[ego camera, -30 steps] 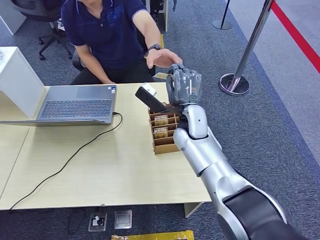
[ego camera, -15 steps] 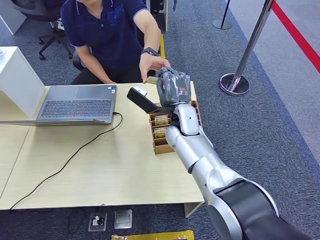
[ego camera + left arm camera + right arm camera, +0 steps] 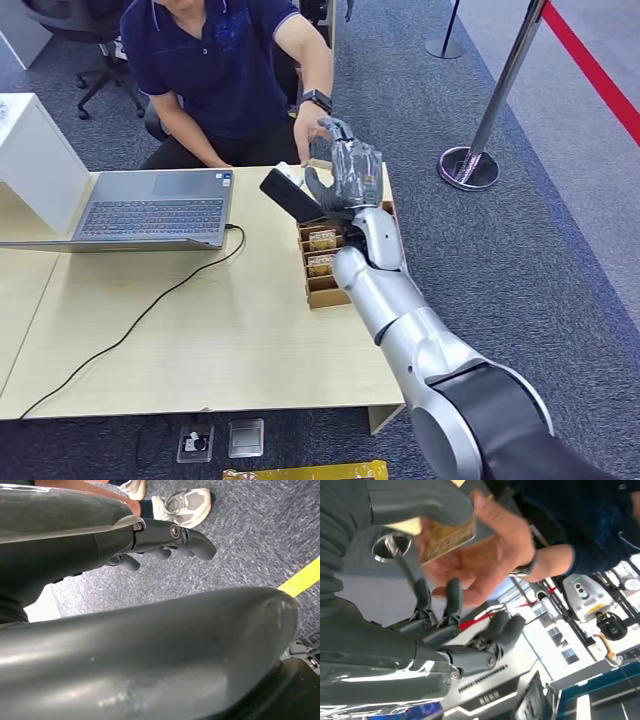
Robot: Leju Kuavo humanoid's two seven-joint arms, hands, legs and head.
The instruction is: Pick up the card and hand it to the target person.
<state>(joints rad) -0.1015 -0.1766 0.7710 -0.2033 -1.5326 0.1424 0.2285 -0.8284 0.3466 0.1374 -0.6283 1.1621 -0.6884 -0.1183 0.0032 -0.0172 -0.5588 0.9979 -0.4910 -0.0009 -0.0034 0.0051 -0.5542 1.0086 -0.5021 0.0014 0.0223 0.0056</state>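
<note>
Right hand point(image 3: 349, 172) raised above the far table edge, open and no longer gripping the card point(image 3: 446, 539), thumb and fingers point(image 3: 453, 596) spread loosely.

Held just over the wooden card rack point(image 3: 324, 268), with the person's hand point(image 3: 313, 128) reaching in from behind and holding the card. Seen from the right wrist as a gold-brown card lying across the person's open palm point(image 3: 486, 560). Compared with half a second ago: right hand much the same place, person's wrist lifted and turned over the robot's fingers. Left hand point(image 3: 166, 537) hanging over the carpet, fingers apart and slightly curled, holding nothing.
</note>
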